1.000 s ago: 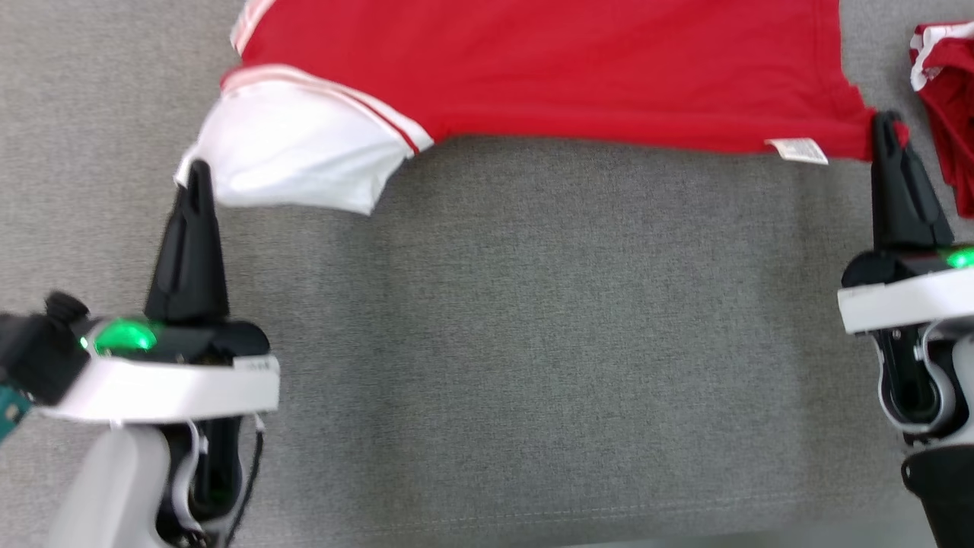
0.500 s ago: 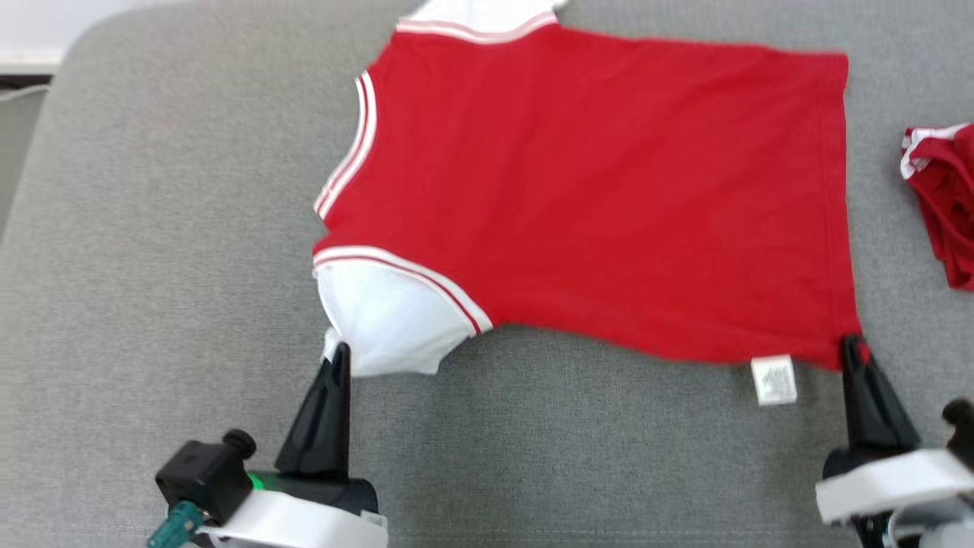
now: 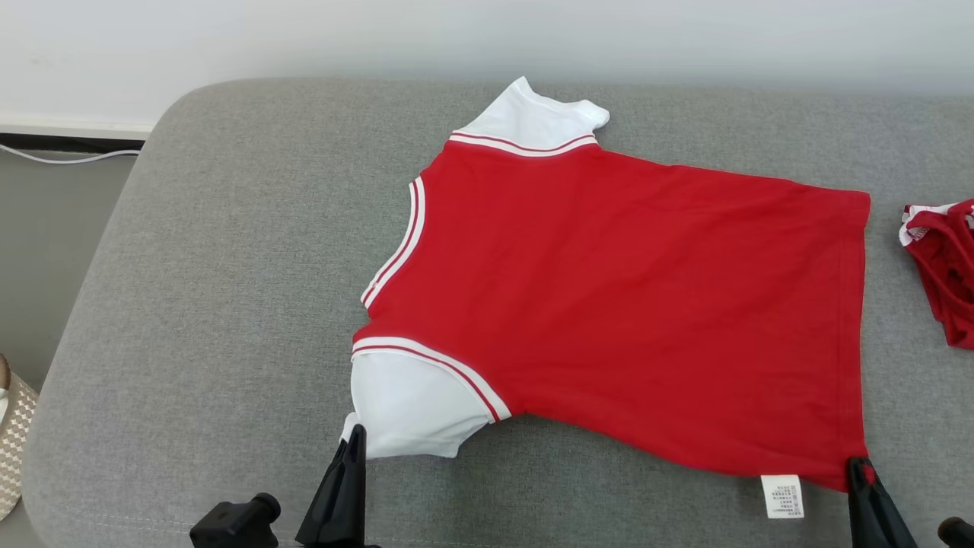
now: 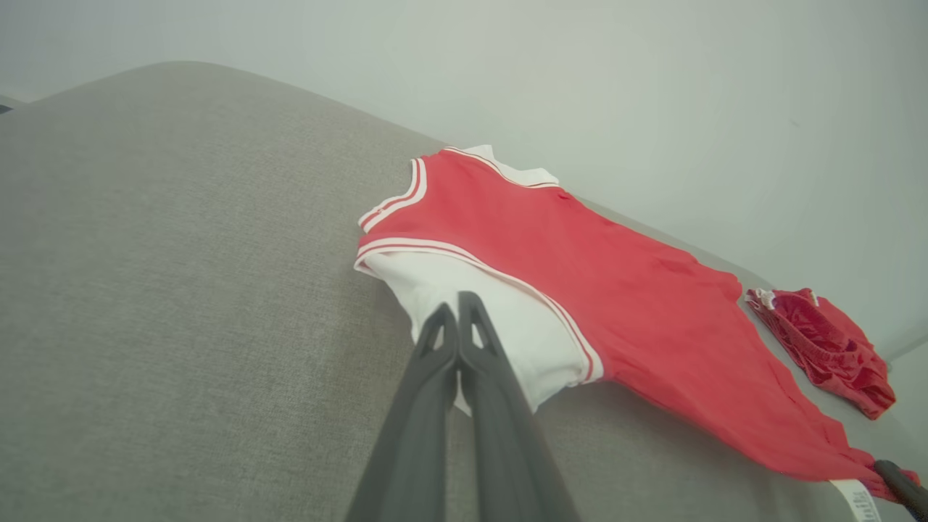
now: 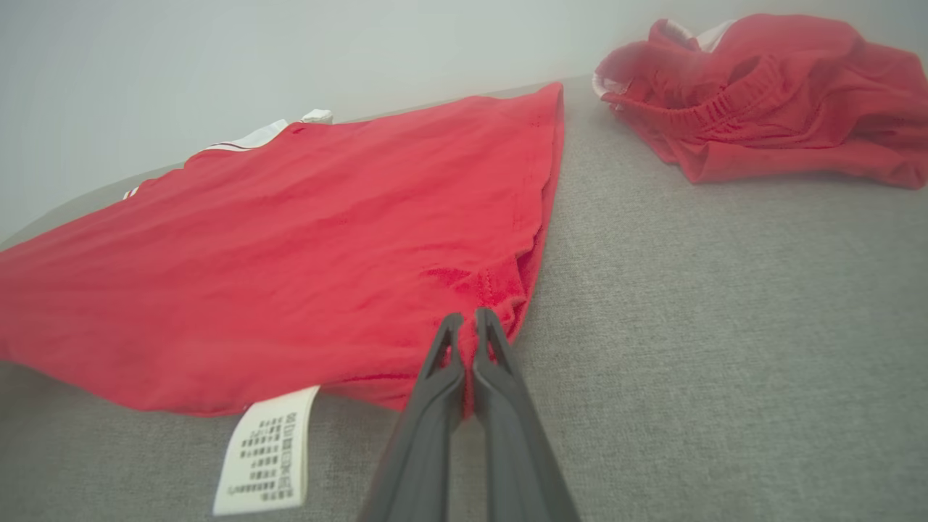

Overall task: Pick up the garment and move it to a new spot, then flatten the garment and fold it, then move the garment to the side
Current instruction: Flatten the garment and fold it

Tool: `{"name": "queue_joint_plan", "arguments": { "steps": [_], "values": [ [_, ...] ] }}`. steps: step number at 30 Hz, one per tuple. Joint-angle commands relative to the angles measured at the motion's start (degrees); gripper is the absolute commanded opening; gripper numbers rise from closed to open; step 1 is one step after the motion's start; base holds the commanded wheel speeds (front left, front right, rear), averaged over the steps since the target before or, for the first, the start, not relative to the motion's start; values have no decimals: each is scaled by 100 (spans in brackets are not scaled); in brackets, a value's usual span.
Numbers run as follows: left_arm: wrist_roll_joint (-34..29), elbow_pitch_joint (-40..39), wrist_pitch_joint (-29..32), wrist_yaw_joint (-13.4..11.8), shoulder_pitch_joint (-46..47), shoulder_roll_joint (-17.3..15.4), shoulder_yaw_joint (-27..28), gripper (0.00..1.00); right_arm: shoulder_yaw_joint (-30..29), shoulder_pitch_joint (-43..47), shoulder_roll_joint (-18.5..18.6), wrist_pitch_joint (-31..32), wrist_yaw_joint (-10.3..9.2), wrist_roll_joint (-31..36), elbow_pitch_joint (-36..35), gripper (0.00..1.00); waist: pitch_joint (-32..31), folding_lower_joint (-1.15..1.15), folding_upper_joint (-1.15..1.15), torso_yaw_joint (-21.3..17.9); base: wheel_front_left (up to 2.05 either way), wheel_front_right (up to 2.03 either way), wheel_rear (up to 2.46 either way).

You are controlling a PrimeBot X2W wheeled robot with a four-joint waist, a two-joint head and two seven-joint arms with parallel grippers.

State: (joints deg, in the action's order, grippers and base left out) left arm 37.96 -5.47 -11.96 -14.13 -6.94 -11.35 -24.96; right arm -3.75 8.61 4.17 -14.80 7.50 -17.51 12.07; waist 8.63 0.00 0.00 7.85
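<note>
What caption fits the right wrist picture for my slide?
The right gripper pinches a corner of the red shirt on the gray sofa, another red garment nearby.

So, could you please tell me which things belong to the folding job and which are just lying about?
Job: red shirt; left gripper, shut on its sleeve; right gripper, shut on its hem corner.
Lying about: crumpled red garment; cable.

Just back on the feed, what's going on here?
Both grippers are shut on the red shirt, which lies spread out on the grey cushion. The left gripper pinches the edge of the near white sleeve, and the right gripper pinches the near hem corner beside the care label. The shirt looks mostly flat and is not yet folded. A crumpled red garment lies apart at the right.
</note>
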Motion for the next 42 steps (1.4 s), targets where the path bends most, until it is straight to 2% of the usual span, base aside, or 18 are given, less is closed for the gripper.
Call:
{"name": "queue_joint_plan", "arguments": {
  "steps": [1,13,29,31,32,33,34,42],
  "values": [
    [-13,-81,-81,-11,91,16,161,0,39,5,48,-15,-1,93,-122,0,-8,0,0,24,0,0,0],
    [166,56,310,90,36,-14,-66,0,-318,196,-89,0,-1,328,50,0,122,0,0,-119,0,0,0],
    [135,418,496,66,253,-112,-122,0,-206,-142,-125,-9,-1,385,575,0,281,0,0,-64,0,0,0],
    [128,453,509,80,283,-131,-131,0,-188,-168,-126,-11,-1,362,599,65,262,0,0,-38,0,0,0],
    [97,462,490,77,300,-151,-132,10,-185,-177,-127,-12,-1,339,588,100,249,0,0,-28,0,0,0],
    [93,464,495,79,310,-160,-136,48,-178,-181,-127,-13,-1,309,562,100,237,0,0,-20,0,0,0],
    [75,453,472,65,328,-172,-118,100,-179,-181,-127,-15,-1,301,517,100,226,0,0,-15,0,0,0],
    [-299,226,469,-73,605,-590,11,100,-102,-124,-128,-18,-1,219,-338,100,139,0,0,-64,0,0,0]
  ]
}}
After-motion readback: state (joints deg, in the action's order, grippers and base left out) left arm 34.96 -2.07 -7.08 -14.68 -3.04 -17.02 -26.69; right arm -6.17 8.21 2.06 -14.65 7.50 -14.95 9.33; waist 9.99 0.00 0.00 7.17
